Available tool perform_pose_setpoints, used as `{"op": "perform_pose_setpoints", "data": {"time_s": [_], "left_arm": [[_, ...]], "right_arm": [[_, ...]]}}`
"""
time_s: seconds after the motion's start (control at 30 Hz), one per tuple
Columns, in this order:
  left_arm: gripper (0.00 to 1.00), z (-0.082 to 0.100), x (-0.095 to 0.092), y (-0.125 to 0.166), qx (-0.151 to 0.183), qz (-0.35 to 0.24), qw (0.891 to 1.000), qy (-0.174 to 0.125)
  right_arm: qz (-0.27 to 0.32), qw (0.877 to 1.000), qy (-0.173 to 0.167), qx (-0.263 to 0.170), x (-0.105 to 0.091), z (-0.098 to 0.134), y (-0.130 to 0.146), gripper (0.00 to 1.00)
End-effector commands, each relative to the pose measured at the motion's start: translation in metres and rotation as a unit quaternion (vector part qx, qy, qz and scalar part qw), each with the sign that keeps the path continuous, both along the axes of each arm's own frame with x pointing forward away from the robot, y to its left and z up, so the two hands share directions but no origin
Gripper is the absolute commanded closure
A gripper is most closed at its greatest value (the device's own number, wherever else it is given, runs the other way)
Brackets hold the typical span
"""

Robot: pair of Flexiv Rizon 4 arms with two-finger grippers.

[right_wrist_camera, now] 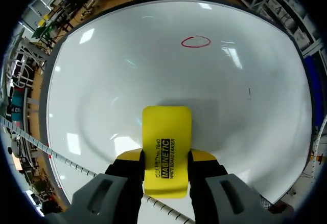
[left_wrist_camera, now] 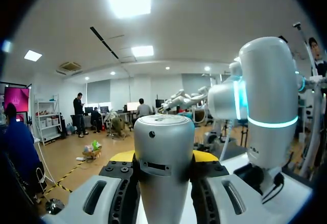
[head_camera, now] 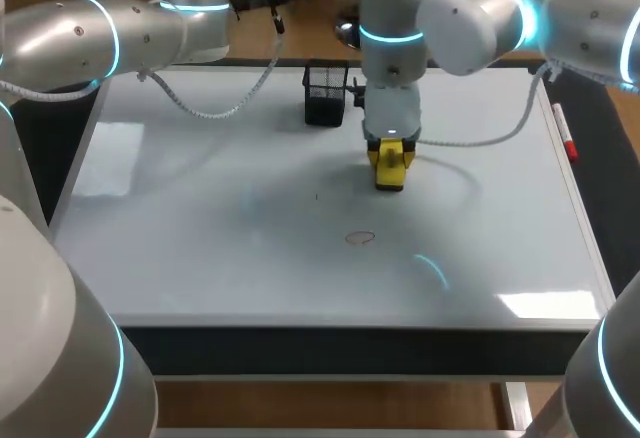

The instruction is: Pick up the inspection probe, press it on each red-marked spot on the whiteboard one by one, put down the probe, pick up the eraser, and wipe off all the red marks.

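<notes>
from the head view my right gripper (head_camera: 390, 158) sits near the middle of the large white whiteboard (head_camera: 200, 218), its fingers clamped on the yellow block-shaped eraser (head_camera: 390, 175), near the black mesh pen holder (head_camera: 325, 93). i cannot tell there whether the eraser touches the board. the right wrist view shows the grip better: both yellow tips press the eraser's two sides, and the thin red oval mark (right_wrist_camera: 195, 41) lies well ahead of it on the board, not yet wiped. a small dark tick (right_wrist_camera: 249, 93) sits off to one side between them. the head view shows the white-and-red marker pen (head_camera: 565, 136) lying along the board's right edge. my left gripper (left_wrist_camera: 163, 158) is at the top edge of the head view, mostly hidden behind my right arm. its own wrist view shows it pointing out toward the room, fingers closed around the silver-grey cylindrical inspection probe (left_wrist_camera: 163, 137), with my right arm (left_wrist_camera: 265, 106) beside it.
</notes>
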State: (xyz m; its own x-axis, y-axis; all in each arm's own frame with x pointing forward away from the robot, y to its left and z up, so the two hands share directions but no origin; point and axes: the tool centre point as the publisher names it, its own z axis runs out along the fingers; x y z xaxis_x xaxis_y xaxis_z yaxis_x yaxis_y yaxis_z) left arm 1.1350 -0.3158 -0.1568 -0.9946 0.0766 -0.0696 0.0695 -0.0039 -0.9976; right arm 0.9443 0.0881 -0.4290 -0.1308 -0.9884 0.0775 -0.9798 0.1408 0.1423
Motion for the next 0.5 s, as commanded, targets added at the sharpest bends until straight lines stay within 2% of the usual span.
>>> {"op": "perform_pose_setpoints", "data": {"time_s": [0.03,0.23,0.5], "left_arm": [[1.00,0.002,0.001,0.000,0.001,-0.001,1.000,0.001],[1.00,0.002,0.001,0.000,0.001,-0.001,1.000,0.001],[1.00,0.002,0.001,0.000,0.001,-0.001,1.000,0.001]], "right_arm": [[-0.003,1.000,-0.003,0.006,-0.003,-0.003,-0.017,1.00],[-0.013,1.000,-0.009,0.007,-0.005,0.004,-0.025,1.00],[-0.031,0.999,-0.027,0.014,-0.006,0.027,-0.048,1.00]]}}
